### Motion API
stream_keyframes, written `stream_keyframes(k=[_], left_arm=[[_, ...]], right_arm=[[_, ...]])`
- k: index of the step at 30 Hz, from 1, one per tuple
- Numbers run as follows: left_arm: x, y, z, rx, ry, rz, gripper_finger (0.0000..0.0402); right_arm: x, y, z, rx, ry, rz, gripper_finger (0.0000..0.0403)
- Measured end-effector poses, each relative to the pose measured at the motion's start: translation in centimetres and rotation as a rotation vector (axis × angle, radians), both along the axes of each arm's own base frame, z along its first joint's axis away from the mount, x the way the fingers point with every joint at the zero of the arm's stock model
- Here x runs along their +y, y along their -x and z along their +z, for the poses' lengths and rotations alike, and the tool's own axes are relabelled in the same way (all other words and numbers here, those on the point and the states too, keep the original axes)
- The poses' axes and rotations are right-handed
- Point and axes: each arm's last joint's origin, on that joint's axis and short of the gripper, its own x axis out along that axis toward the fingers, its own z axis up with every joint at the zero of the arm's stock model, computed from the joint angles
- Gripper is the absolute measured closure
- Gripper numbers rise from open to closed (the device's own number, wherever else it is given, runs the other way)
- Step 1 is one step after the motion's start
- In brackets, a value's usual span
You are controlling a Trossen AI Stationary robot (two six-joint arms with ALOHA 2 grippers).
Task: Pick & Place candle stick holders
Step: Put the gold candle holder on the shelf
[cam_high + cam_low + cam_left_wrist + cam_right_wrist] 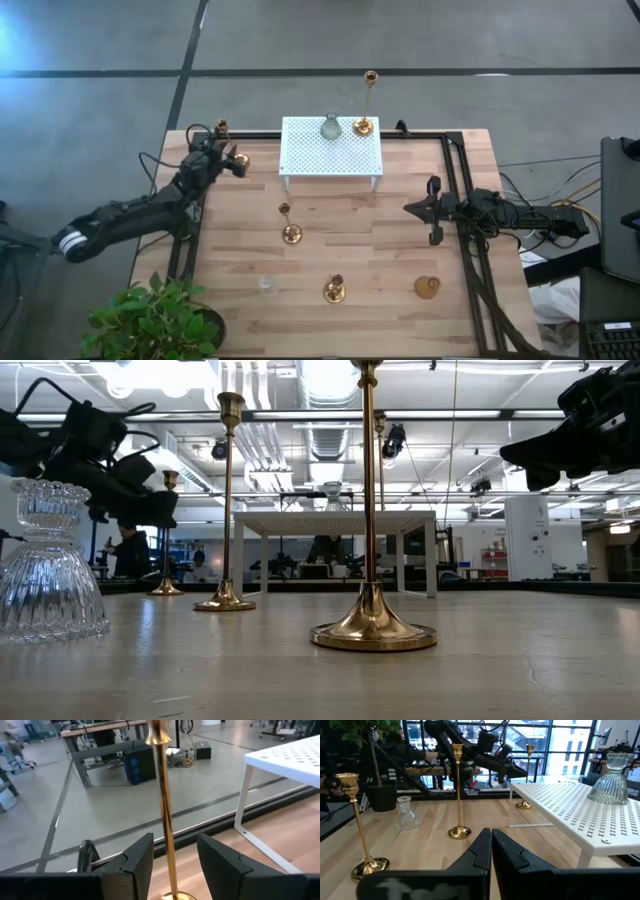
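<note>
High view: white rack (pixel 331 148) beside left gripper (pixel 232 160) astride brass holder (pixel 221 127)

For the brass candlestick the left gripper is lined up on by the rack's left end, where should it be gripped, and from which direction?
Grip the thin stem of the brass candlestick, well above the base. It stands upright between the open fingers of the left gripper, so come in level from the table's left edge; the flared base is too wide.

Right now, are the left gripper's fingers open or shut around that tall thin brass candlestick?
Open: the left gripper has a finger on each side of the brass candlestick, with gaps showing.
</note>
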Motion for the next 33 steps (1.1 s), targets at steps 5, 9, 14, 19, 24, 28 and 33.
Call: stream_keyframes(k=[5,9,14,19,24,28,33], left_arm=[[0.6,-0.3,-0.1,0.014,0.024,0.006,0.0243],[1.0,-0.5,0.1,0.006,0.021,0.034,0.0246],[1.2,-0.7,0.2,0.008,0.024,0.039,0.0298],[1.2,-0.8,0.2,-0.018,0.037,0.018,0.0382],[1.1,-0.8,0.2,-0.035,0.045,0.003,0.0382],[1.1,-0.9,0.7,-0.057,0.039,-0.019,0.0382],[1.4,-1.1,2.7,-0.093,-0.02,-0.024,0.0382]], right_arm=[[0.0,0.0,0.0,0.0,0.0,0.0,0.0394],[0.0,0.0,0.0,0.0,-0.002,0.0,0.0394],[0.0,0.0,0.0,0.0,-0.002,-0.001,0.0394],[0.0,0.0,0.0,0.0,-0.002,0.0,0.0394],[0.0,0.0,0.0,0.0,-0.001,-0.001,0.0394],[0.0,0.0,0.0,0.0,-0.002,-0.001,0.0394],[0.0,0.0,0.0,0.0,-0.002,0.0,0.0394]])
